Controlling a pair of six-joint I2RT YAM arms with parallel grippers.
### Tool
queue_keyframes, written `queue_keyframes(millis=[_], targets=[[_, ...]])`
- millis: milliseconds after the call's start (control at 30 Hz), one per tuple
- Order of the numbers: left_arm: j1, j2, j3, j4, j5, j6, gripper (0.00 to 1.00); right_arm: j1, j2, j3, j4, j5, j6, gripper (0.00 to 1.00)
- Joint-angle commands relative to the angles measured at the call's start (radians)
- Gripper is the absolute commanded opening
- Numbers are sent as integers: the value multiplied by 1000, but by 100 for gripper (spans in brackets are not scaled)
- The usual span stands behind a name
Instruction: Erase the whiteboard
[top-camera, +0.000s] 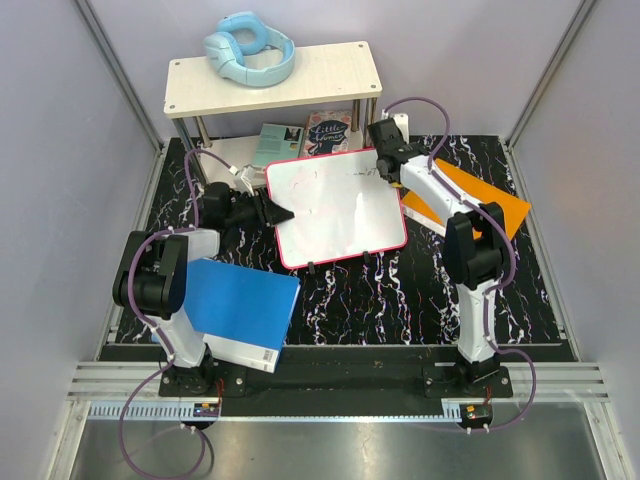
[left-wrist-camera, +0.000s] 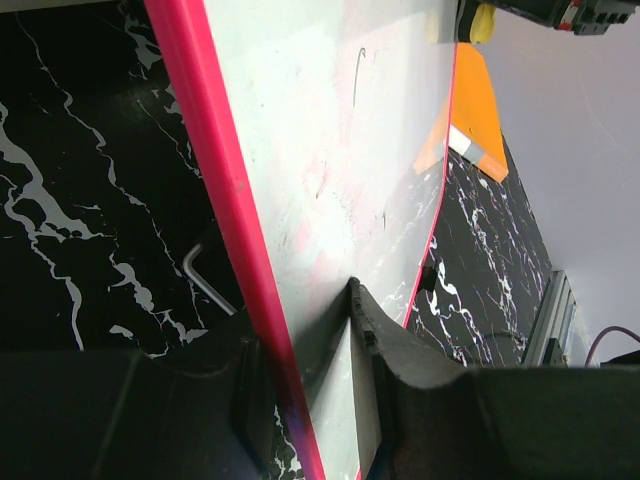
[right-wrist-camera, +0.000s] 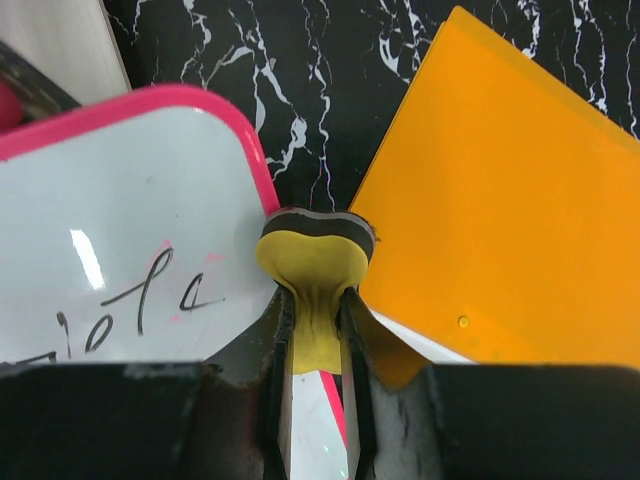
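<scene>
Top external shows the whiteboard lying crosswise, left gripper clamping it, right gripper pinching an eraser.

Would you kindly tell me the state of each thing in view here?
whiteboard: clamped at one edge, bears dark writing near a corner.
sponge: squeezed, at the whiteboard's corner.
left gripper: shut on whiteboard.
right gripper: shut on sponge.
blue book: closed, flat.
orange book: closed, flat.
</scene>
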Motion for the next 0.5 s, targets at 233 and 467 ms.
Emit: queue_keyframes(millis=[233,467], targets=[[3,29,-15,-77,-87,139,0,-8,-51,-164,86,-68,53,0],[3,26,-17,-80,-88,143,0,-8,-87,-168,121,-103,79,0]])
